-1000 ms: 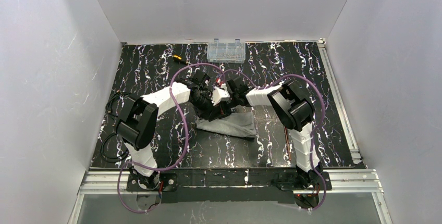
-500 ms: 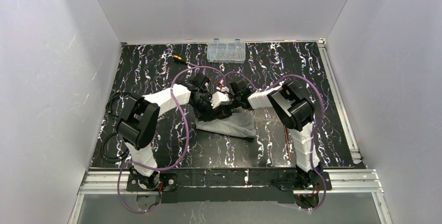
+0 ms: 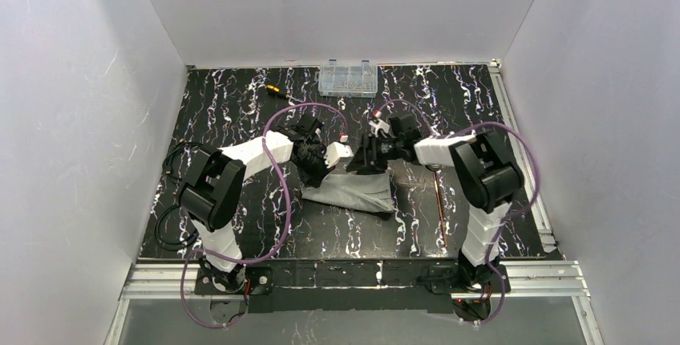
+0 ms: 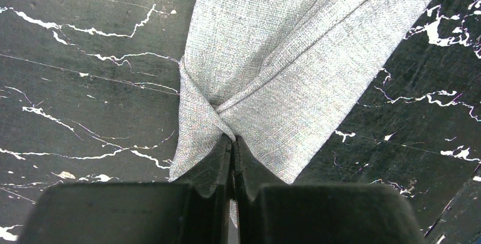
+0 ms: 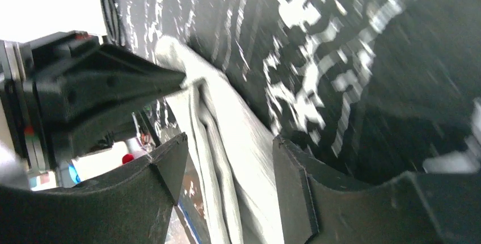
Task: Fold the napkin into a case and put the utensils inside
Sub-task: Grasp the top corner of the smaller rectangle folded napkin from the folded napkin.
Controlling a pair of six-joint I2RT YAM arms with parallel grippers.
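Note:
The light-grey napkin (image 3: 357, 192) lies folded into a narrow layered bundle at mid-table. My left gripper (image 3: 319, 167) is shut on the napkin's left corner, and the cloth (image 4: 283, 57) bunches at the pinch of the gripper (image 4: 233, 137). My right gripper (image 3: 365, 157) is at the bundle's far edge, open. In the right wrist view the napkin's layered edge (image 5: 224, 159) runs between the spread fingers of that gripper (image 5: 230, 141) without being pinched. The left gripper's finger (image 5: 102, 85) shows there, holding the cloth's tip. A thin copper utensil (image 3: 438, 204) lies right of the napkin.
A clear compartment box (image 3: 347, 78) stands at the back edge of the table. A short screwdriver (image 3: 275, 89) lies to its left. Purple cables loop over both arms. White walls enclose the black marbled table (image 3: 240, 104) on three sides.
My right gripper has opened, letting go of the napkin, and the right arm has swung back to the right, uncovering the copper utensil. The left gripper stays shut on the cloth.

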